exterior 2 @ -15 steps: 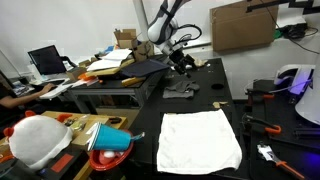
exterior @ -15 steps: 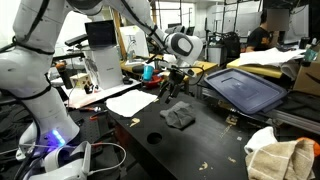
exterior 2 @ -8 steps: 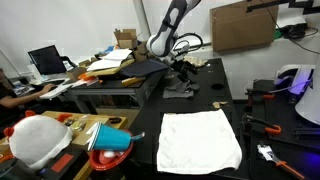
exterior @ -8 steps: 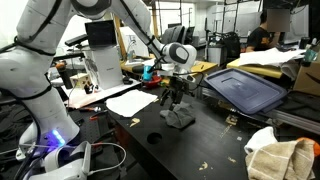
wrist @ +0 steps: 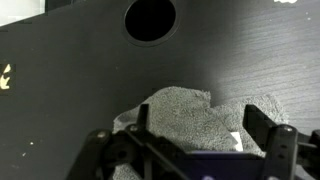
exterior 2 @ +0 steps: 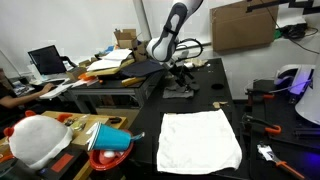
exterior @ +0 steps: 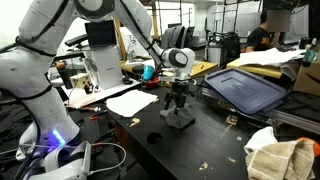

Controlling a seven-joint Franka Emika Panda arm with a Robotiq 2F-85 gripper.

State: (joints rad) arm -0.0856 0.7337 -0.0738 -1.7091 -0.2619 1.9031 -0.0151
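Working from the left in an exterior view, I see a white sheet point(exterior: 135, 102) lying flat on the black table point(exterior: 205, 152), near its far edge. Just right of the sheet my gripper point(exterior: 177, 101) points down at a slant. Under it the grey cloth point(exterior: 180, 119) sits crumpled in a small heap on the tabletop. A round hole point(exterior: 154, 138) in the table lies a little nearer to the camera, to the left of the cloth and apart from it. Farther right a dark tray point(exterior: 245, 88) rests tilted on the table's far side, and a cream towel point(exterior: 282, 157) sits at the lower right corner, well apart from the cloth. From the opposite side, the gripper point(exterior 2: 180, 78) hangs just above the grey cloth point(exterior 2: 180, 91), with a white towel point(exterior 2: 200, 138) spread flat nearer to that camera. In the wrist view the gripper point(wrist: 197, 132) has its jaws spread wide, one finger on each side of the grey cloth point(wrist: 185, 108). The cloth fills the gap between them and nothing is gripped. I cannot tell whether the fingertips touch the tabletop. The round hole point(wrist: 150, 18) shows above the cloth.
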